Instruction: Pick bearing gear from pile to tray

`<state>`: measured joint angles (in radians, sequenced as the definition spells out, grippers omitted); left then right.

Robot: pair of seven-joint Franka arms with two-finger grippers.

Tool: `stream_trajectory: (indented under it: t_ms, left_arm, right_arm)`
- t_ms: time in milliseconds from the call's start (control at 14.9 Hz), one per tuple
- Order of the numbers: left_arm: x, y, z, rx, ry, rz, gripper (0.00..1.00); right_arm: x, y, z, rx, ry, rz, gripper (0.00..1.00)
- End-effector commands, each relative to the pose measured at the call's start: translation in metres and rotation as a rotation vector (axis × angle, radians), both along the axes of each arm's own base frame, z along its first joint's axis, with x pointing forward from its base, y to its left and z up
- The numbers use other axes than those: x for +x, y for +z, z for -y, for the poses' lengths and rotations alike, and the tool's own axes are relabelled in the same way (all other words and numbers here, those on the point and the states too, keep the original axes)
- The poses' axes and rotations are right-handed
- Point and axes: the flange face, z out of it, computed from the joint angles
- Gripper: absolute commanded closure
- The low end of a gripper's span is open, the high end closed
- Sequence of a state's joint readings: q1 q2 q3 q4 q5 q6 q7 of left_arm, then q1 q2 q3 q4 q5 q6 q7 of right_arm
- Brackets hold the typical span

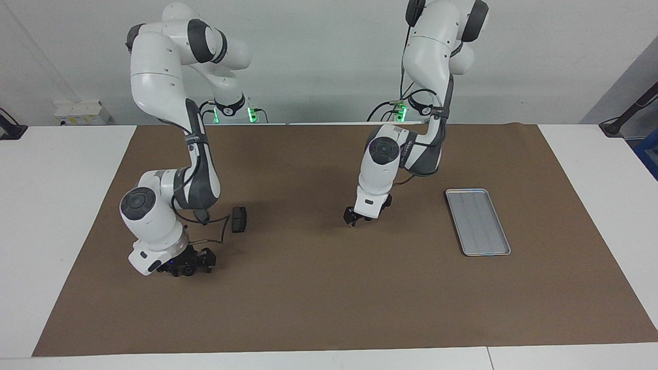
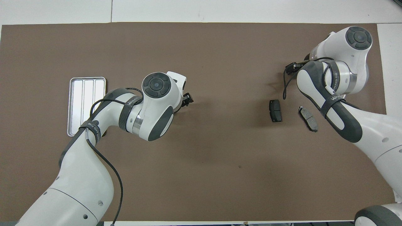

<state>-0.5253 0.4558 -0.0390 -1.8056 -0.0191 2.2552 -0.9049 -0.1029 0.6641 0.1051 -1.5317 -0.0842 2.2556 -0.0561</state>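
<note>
My right gripper (image 1: 189, 267) is down at the mat at the right arm's end of the table, open. A black round piece (image 1: 189, 269) lies between its fingers, hard to tell apart from them. In the overhead view the right gripper (image 2: 291, 67) shows only partly past the arm. My left gripper (image 1: 358, 220) (image 2: 187, 99) is open and low over the middle of the mat. No round piece shows under it in either view. The silver tray (image 1: 478, 221) (image 2: 84, 105) lies at the left arm's end and holds nothing.
Two dark grey pad plates lie near the right arm: one (image 1: 239, 219) (image 2: 275, 110) in the open, the other (image 2: 308, 118) closer to the arm's elbow. A brown mat (image 1: 329, 298) covers the table, white tabletop around it.
</note>
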Motion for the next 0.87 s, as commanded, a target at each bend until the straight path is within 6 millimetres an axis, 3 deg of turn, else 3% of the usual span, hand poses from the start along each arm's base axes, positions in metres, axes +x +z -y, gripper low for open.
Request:
stream_trajectory:
  t_ms: [0,268,402,536,670,804]
  left_arm:
    - [-0.008,0.004,-0.01,0.014,0.012,0.016,0.18]
    - [-0.008,0.004,-0.01,0.014,0.009,0.015,0.43]
    - [-0.008,0.003,-0.01,0.014,0.009,0.014,0.43]
    - [-0.008,0.003,-0.011,0.017,0.01,0.012,0.43]
    - [-0.01,0.002,-0.011,0.018,0.007,0.009,0.43]
    - [-0.01,0.004,-0.011,0.017,0.007,0.012,0.43]
  right_arm:
    - [-0.007,0.0,0.008,-0.029,0.021,-0.013,0.0]
    - [-0.009,0.001,0.022,-0.042,0.012,-0.023,0.01]
    - [-0.011,0.0,0.024,-0.043,0.009,-0.036,0.14]
    - [-0.011,0.0,0.024,-0.042,0.007,-0.038,0.35]
    - [-0.011,0.0,0.024,-0.038,-0.002,-0.039,0.39]
    - [-0.011,0.0,0.026,-0.034,-0.009,-0.038,0.59]
